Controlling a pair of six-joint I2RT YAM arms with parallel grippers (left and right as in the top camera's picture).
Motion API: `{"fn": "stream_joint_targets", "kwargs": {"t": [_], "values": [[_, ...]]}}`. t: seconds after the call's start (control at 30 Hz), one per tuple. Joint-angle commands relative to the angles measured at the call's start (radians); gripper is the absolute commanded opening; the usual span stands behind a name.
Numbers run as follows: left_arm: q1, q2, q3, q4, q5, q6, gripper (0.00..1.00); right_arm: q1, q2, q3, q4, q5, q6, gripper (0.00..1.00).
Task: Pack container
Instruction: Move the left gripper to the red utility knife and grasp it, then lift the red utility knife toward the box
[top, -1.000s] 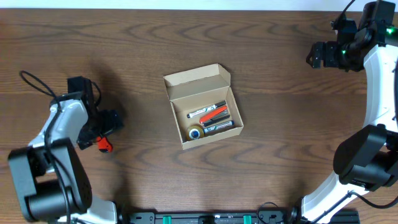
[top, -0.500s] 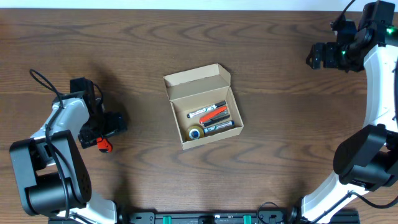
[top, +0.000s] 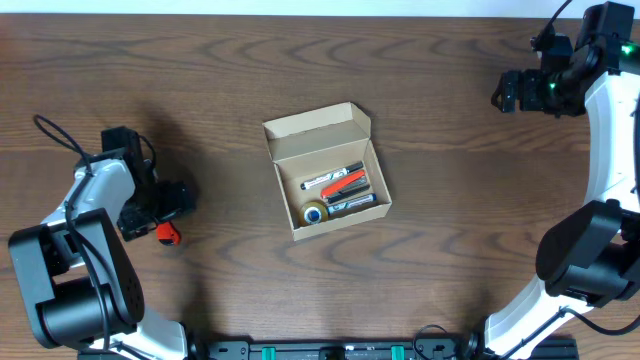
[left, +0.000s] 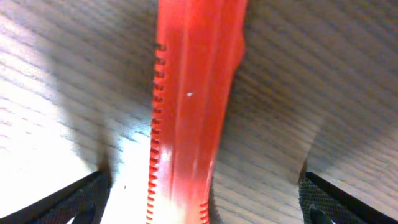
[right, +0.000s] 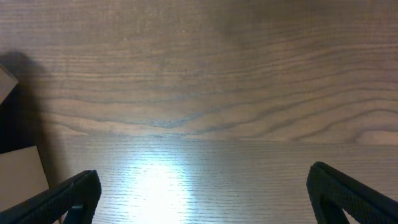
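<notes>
The container (top: 316, 130), a small tan cardboard box, stands mid-table with its flap lid open. Inside lie markers (top: 340, 184) and a roll of tape (top: 315, 212). At the far left a red plastic tool (top: 168, 235) with ridged edges lies on the wood. My left gripper (top: 160, 212) hangs low over it. In the left wrist view the red tool (left: 193, 93) runs up the middle between the wide-apart fingers (left: 74, 199) without touching them; the left gripper (left: 202, 199) is open. My right gripper (top: 505, 92) sits open at the far right back, (right: 205, 193) over bare wood.
The dark wooden table (top: 450, 230) fills the overhead view. A tan cardboard corner (right: 22, 177) shows at the left edge of the right wrist view. The left arm's cable (top: 55, 130) loops beside that arm.
The left arm shifted slightly right, then back left, staying over the red tool. The tool, the container and the right arm have not moved. Both grippers stayed open.
</notes>
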Motion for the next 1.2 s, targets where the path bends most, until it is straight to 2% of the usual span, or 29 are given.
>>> {"fn": "stream_joint_targets", "kwargs": {"t": [0.0, 0.17, 0.27, 0.3, 0.37, 0.53, 0.67, 0.77, 0.93, 1.17], "values": [[0.005, 0.018, -0.002, -0.006, -0.027, -0.007, 0.95, -0.008, -0.006, 0.0, -0.001, -0.005, -0.014, 0.99], [0.005, 0.018, -0.002, -0.006, -0.045, -0.004, 0.95, -0.008, -0.006, 0.0, -0.001, -0.005, -0.014, 0.99], [0.005, 0.018, -0.002, -0.009, -0.045, -0.004, 1.0, -0.008, -0.006, 0.0, -0.002, -0.005, -0.014, 0.99], [0.005, 0.018, -0.002, -0.01, -0.045, -0.004, 0.9, -0.008, -0.006, 0.0, -0.002, -0.005, -0.014, 0.99], [0.005, 0.018, -0.002, -0.01, -0.045, -0.004, 0.79, -0.008, -0.006, 0.0, -0.004, -0.005, -0.014, 0.99], [0.005, 0.018, -0.002, -0.012, -0.046, -0.004, 0.63, -0.008, -0.006, 0.0, -0.005, -0.005, -0.014, 0.99], [0.005, 0.018, -0.002, -0.013, -0.045, -0.005, 0.21, -0.008, -0.006, 0.0, -0.008, -0.005, -0.014, 0.99], [0.005, 0.018, -0.002, -0.015, -0.044, -0.005, 0.06, -0.008, -0.006, 0.0, -0.009, -0.005, -0.014, 0.99], [0.002, 0.014, -0.001, -0.023, 0.001, -0.003, 0.06, -0.008, -0.006, 0.0, -0.009, -0.005, -0.014, 0.99], [-0.076, -0.092, 0.037, -0.023, 0.141, 0.108, 0.06, -0.008, -0.006, 0.0, -0.008, -0.005, -0.014, 0.99]]}}
